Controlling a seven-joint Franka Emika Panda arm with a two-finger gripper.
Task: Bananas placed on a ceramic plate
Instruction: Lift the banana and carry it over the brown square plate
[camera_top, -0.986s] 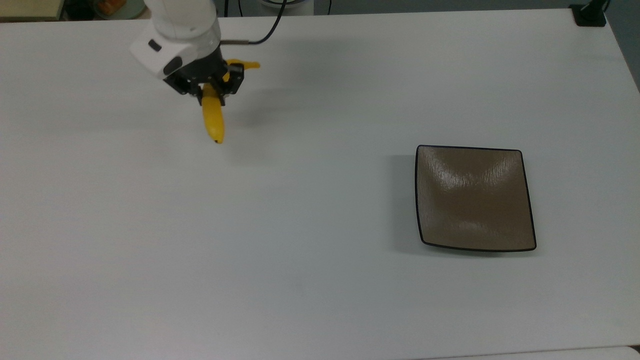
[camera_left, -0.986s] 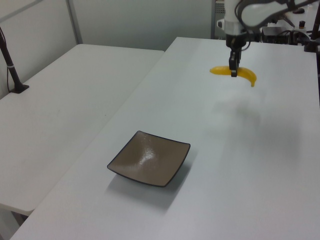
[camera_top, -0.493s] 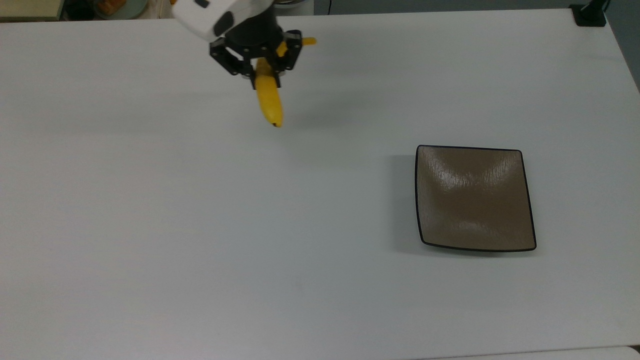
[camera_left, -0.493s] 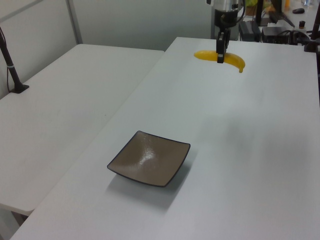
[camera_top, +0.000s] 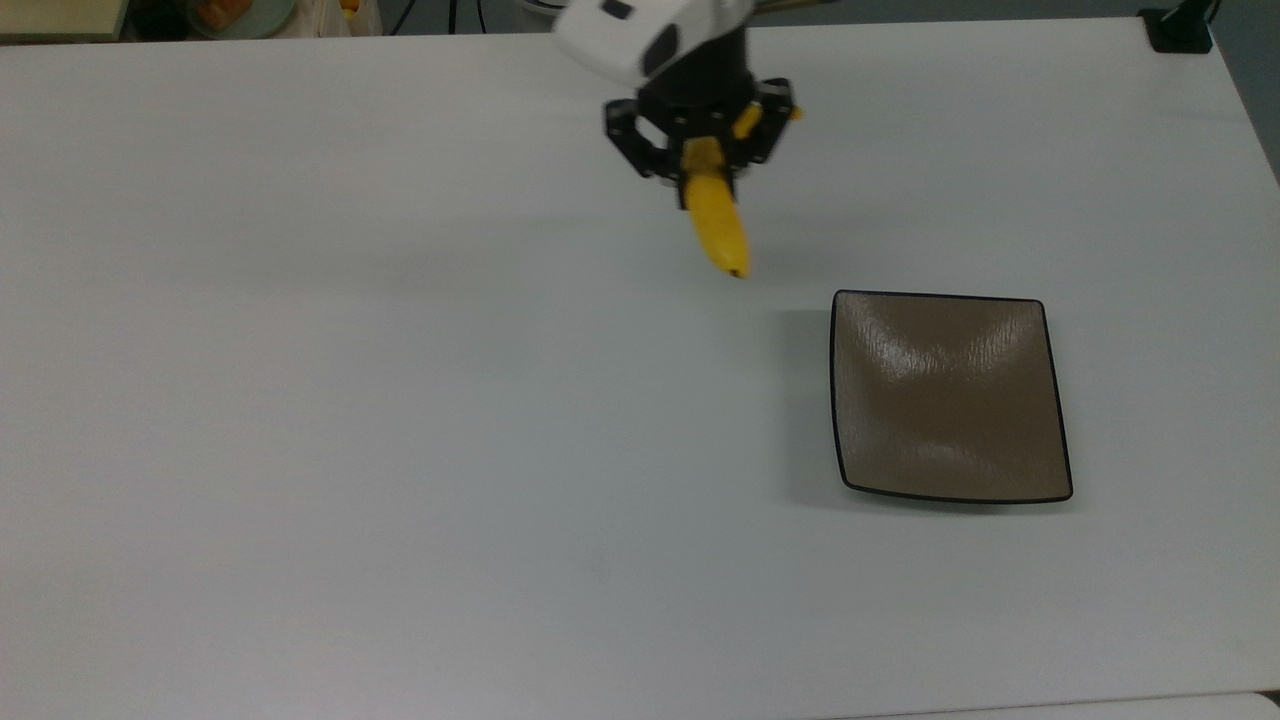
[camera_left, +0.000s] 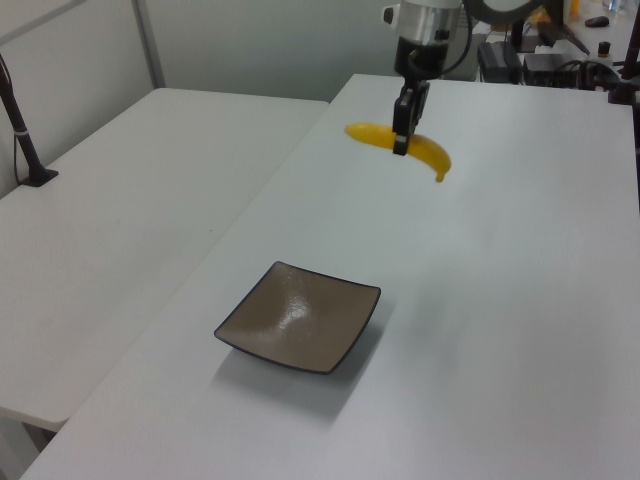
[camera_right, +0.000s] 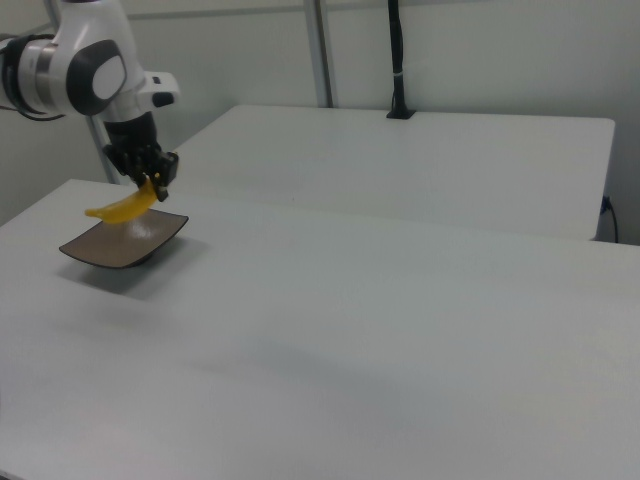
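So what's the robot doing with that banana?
The robot arm's gripper is clamped around a yellow banana and holds it up in the air above the white table. A square brown plate sits on the table with nothing on it. In the top view the banana hangs to the upper left of the plate, not yet over it. It looks like the banana is headed for the plate.

Gripper (camera_top: 706, 165) with clamped banana (camera_top: 720, 225): shifted from the top view's upper left to upper centre, nearer the plate (camera_top: 1050, 400).
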